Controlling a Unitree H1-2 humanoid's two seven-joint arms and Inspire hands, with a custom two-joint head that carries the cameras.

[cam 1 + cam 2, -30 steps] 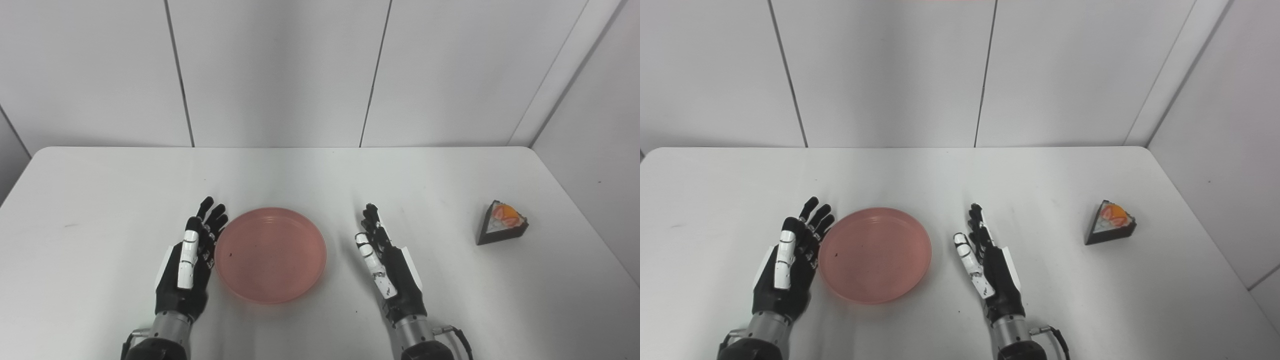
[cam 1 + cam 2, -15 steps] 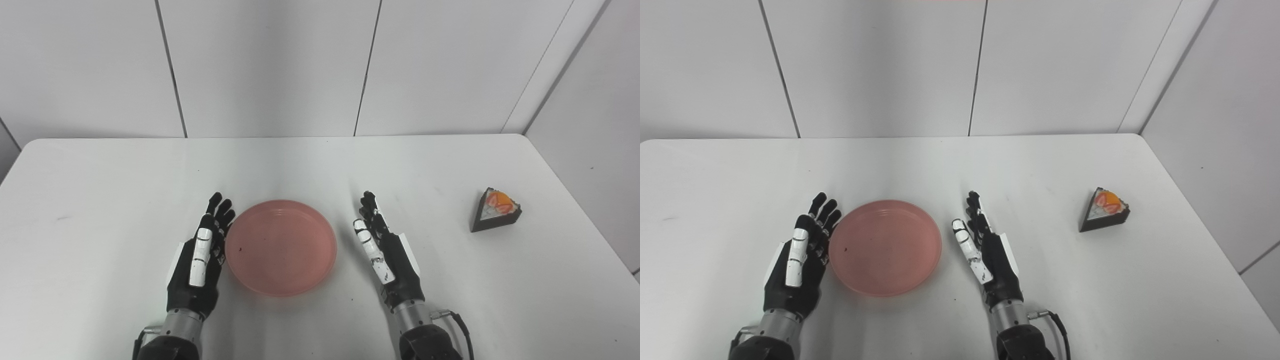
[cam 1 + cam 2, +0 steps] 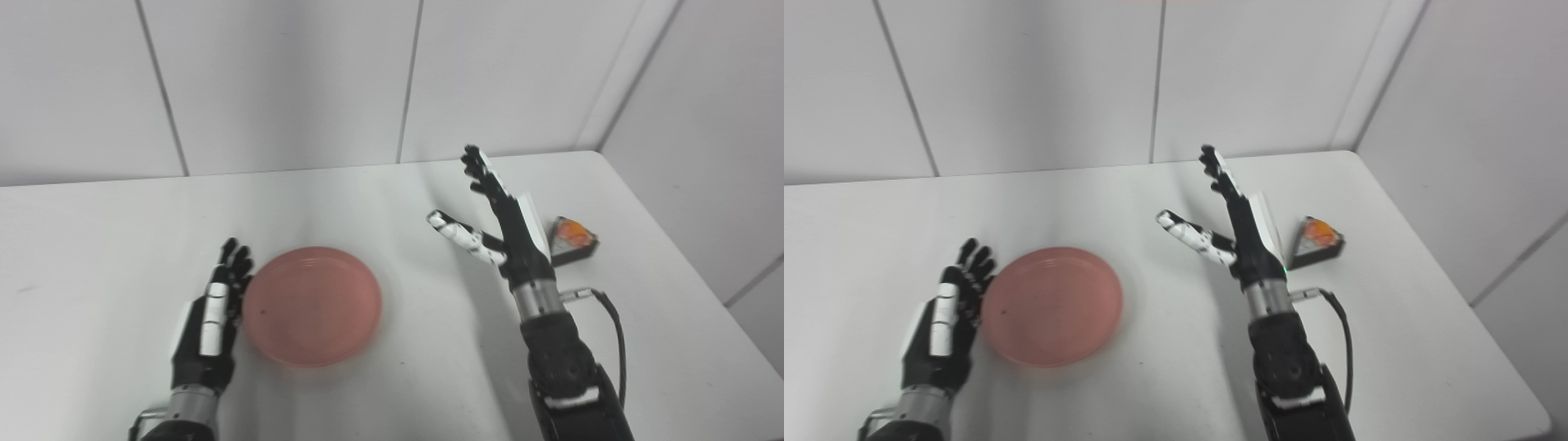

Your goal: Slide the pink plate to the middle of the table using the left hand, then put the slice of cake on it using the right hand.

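Round pink plastic plate (image 3: 312,305) flat on white table (image 3: 92,245), near centre. Left hand (image 3: 211,324) empty, fingers spread, against plate's left rim. Right hand (image 3: 499,220) raised, splayed wide, empty, just left of dark-based fruit-topped cake wedge (image 3: 572,237) at right.

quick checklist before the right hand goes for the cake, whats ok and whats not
1. Right hand open, holding nothing: ok, fingers and thumb spread.
2. Slice of cake upright on the table, free to approach: ok, it sits just right of the raised right hand.
3. Right hand touching the cake: not yet; it stands beside it, and the views cannot settle the gap.
4. Pink plate bare and ready to receive: ok, only a small dark speck on it.
5. Plate at the table's middle: cannot tell, the table's left end is out of view.
6. Left hand clear of the plate: not ok, its fingers lie against the plate's left rim.
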